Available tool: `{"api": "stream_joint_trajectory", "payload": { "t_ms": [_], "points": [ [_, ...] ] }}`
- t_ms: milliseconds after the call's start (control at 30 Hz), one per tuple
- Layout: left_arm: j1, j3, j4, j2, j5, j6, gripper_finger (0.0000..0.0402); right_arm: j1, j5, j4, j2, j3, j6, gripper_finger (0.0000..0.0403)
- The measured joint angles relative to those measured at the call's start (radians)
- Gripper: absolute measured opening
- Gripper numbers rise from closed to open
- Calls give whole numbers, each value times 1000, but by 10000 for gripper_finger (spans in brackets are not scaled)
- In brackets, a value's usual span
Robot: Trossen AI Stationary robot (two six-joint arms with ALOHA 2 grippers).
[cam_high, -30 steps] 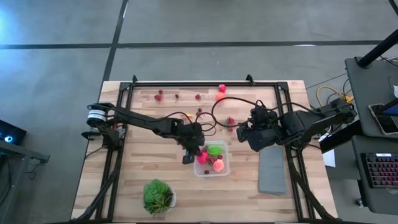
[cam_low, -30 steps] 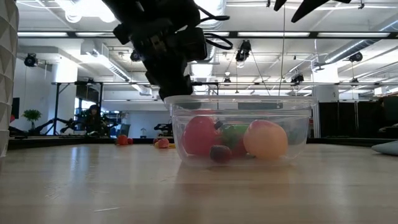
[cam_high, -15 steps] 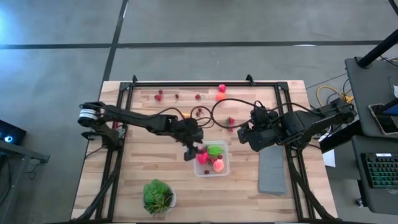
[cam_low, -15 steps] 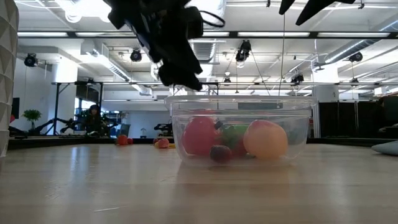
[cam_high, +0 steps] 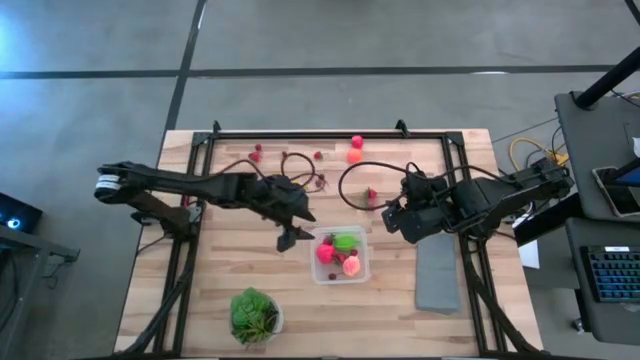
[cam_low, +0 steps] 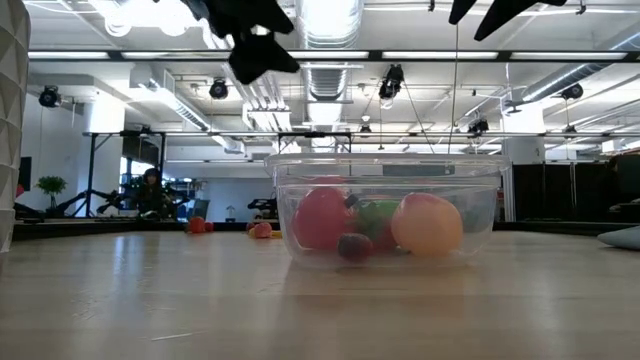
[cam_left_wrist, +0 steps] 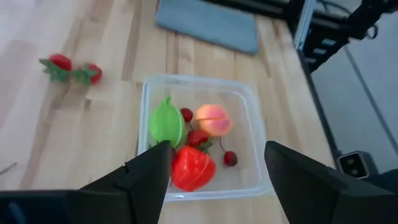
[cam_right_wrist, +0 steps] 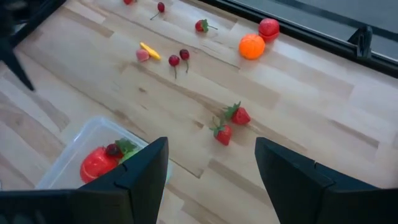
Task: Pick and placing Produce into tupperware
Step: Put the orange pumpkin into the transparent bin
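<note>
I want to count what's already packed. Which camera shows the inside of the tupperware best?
The left wrist view: it looks down into the tupperware, most pieces in clear view. The high view shows it small, pieces bunched. The low view sees it side-on through the wall, pieces overlapping. The right wrist view catches one corner.

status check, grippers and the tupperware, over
Left gripper open, empty, beside tupperware. Right gripper open, empty, waiting nearby. Tupperware holds several produce pieces; strawberries loose on table. Nothing in the way.
</note>
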Motion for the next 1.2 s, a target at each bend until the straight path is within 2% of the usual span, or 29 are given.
{"api": "stream_joint_trajectory", "payload": {
  "t_ms": [133,300,467,567,667,900,1000,1200],
  "points": [
    [6,-3,-23,-71,0,0,244,-64,-7,-1,1,-12,0,233],
    [15,-35,-64,-157,0,31,245,-204,-83,24,1,-52,-81,233],
    [57,-117,-75,-220,-4,26,245,-358,-291,233,1,-129,-346,233],
    [70,-177,-62,-262,-1,4,245,-438,-352,381,2,-182,-444,233],
    [75,-223,-62,-306,0,-8,245,-531,-361,447,2,-220,-469,233],
    [136,-304,-60,-402,0,-27,245,-726,-405,451,2,-241,-475,233],
    [192,-347,-67,-447,6,-23,245,-780,-444,475,9,-243,-475,233],
    [310,-424,-50,-522,103,28,245,-829,-519,613,89,-245,-517,233]
  ]
}}
